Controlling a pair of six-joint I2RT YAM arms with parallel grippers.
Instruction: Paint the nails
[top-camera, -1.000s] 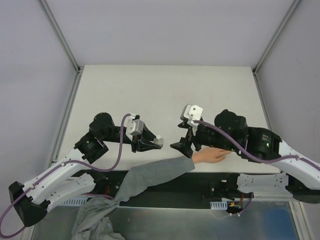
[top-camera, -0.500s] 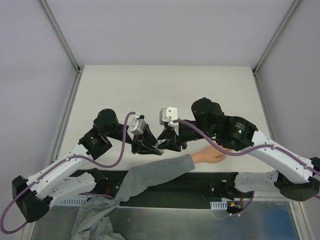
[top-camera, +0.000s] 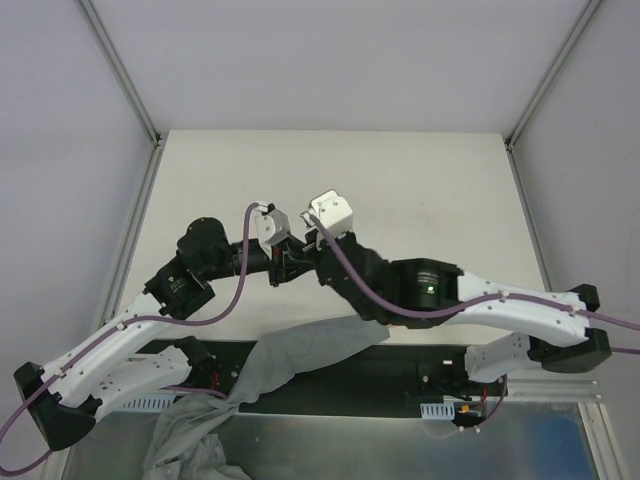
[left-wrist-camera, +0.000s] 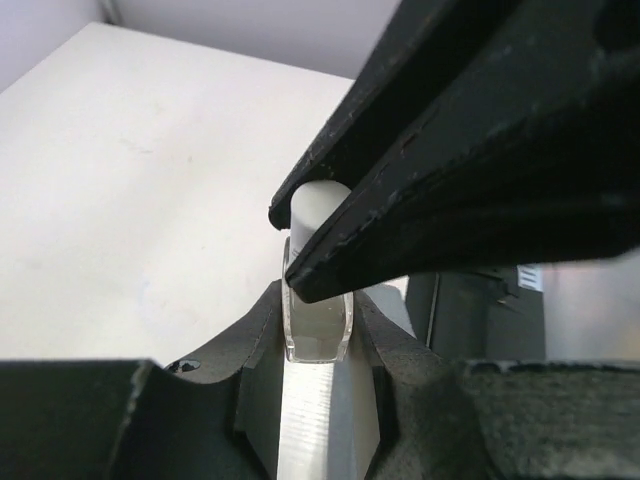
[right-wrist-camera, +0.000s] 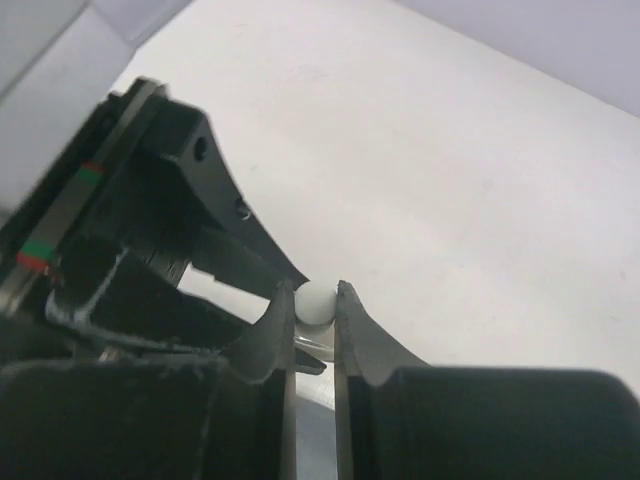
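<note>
My left gripper (left-wrist-camera: 318, 305) is shut on a small clear bottle (left-wrist-camera: 318, 328) with a white cap (left-wrist-camera: 312, 212). My right gripper (right-wrist-camera: 315, 293) comes from the opposite side and is shut on that white cap (right-wrist-camera: 316, 303), with a finger pressing each side. In the top view the two grippers meet near the table's middle, the left gripper (top-camera: 285, 265) beside the right gripper (top-camera: 303, 255). The nails and the peach hand are hidden under my right arm. Only the grey sleeve (top-camera: 312, 347) shows at the table's near edge.
The pale table (top-camera: 420, 180) stretches behind and to both sides of the grippers. The grey sleeve's cloth hangs off the front edge toward the lower left (top-camera: 190, 440). My right arm (top-camera: 500, 310) lies across the near right part of the table.
My right arm swung left, over the hand, to the bottle held by my left gripper. Its jaws went from open to shut on the cap. The hand is now covered.
</note>
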